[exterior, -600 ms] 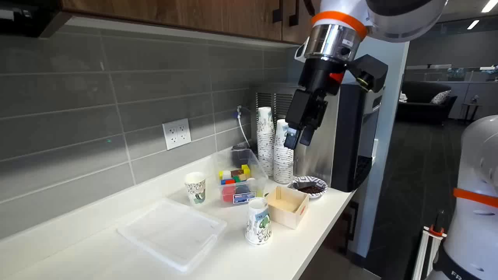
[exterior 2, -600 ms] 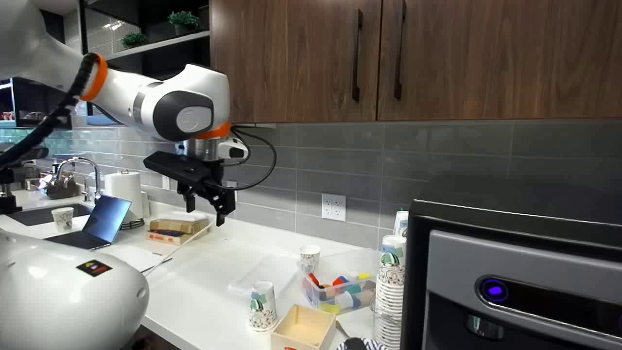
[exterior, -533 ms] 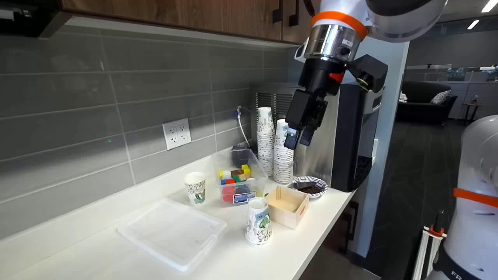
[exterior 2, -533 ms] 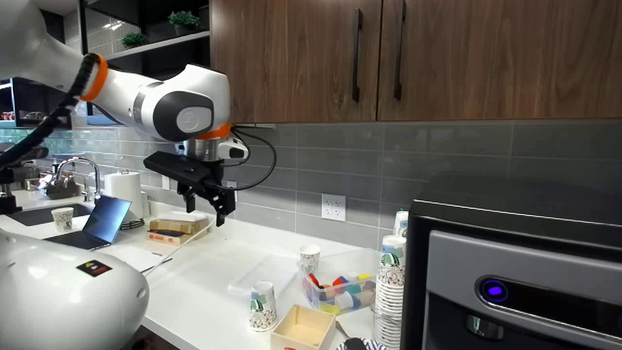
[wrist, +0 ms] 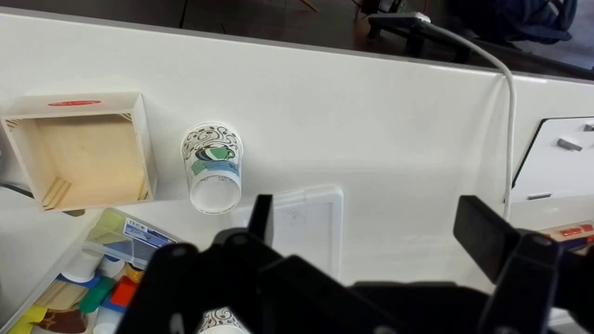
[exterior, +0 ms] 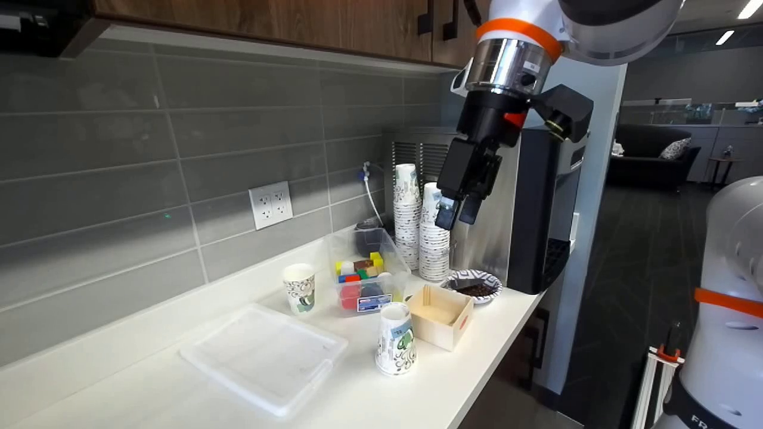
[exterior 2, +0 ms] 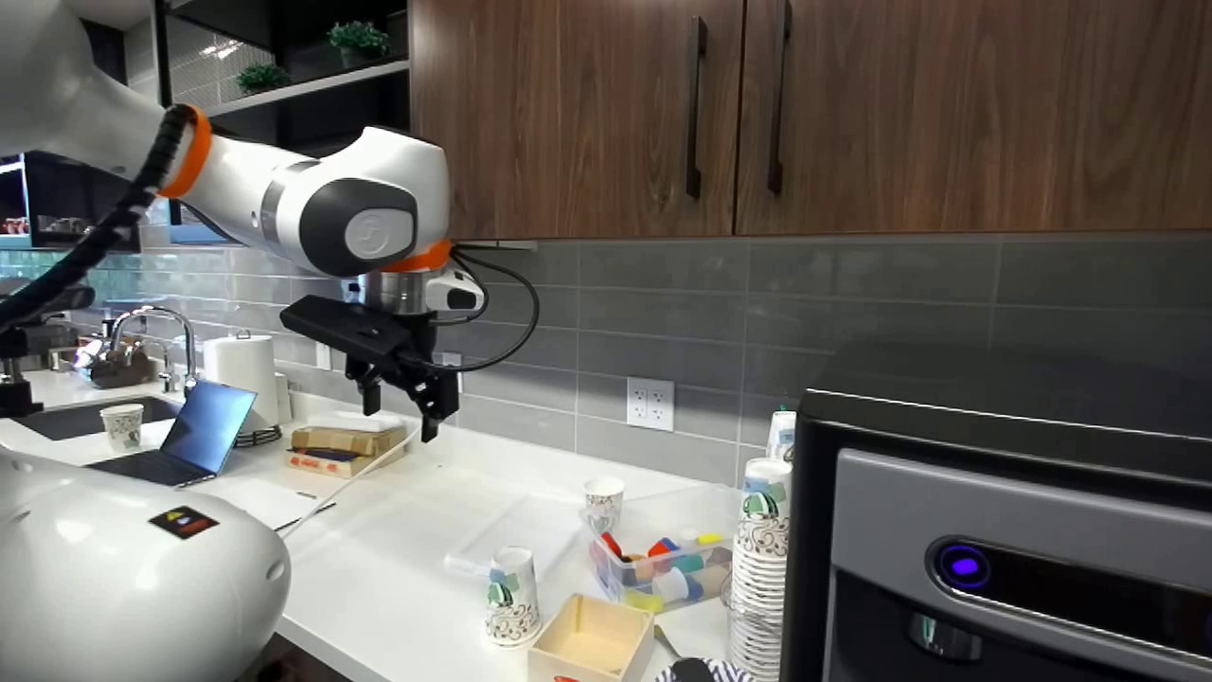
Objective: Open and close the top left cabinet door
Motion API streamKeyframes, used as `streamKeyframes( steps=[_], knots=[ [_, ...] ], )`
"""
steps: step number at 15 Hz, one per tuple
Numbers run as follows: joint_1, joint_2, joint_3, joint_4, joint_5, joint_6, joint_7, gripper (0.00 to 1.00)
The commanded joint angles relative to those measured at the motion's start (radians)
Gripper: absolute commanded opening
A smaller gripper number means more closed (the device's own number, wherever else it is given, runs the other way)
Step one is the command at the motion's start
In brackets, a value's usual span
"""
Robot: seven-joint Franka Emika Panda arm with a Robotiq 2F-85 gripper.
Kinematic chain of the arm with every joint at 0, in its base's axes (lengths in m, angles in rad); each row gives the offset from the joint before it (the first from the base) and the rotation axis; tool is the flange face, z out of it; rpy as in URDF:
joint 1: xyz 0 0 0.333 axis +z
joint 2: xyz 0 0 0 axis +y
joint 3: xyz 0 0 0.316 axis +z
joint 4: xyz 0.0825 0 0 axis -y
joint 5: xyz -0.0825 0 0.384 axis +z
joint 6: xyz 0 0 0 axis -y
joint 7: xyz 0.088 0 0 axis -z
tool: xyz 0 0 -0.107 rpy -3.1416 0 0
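Cabinet door (exterior 2: 576, 118), flat and wood-grained, sits closed above the worktop's (exterior 2: 393, 559) back edge, while the black gripper (exterior 2: 401, 419) hangs lower, its blocky fingers (wrist: 485, 236) wide apart.

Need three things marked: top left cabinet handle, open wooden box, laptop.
Top left cabinet handle (exterior 2: 694, 107), in an exterior view: middle of the bar.
Open wooden box (wrist: 92, 154), wrist view: bare inside floor.
Laptop (exterior 2: 203, 429), in an exterior view: screen.
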Motion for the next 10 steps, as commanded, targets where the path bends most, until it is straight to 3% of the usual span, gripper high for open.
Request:
streamKeyframes(
  steps=[1, 10],
  knots=[
    [-0.012, 0.000, 0.009, 0.003, 0.009, -0.006, -0.008, 1.00],
    [-0.020, -0.002, 0.019, 0.008, -0.004, -0.003, -0.002, 1.00]
  ],
)
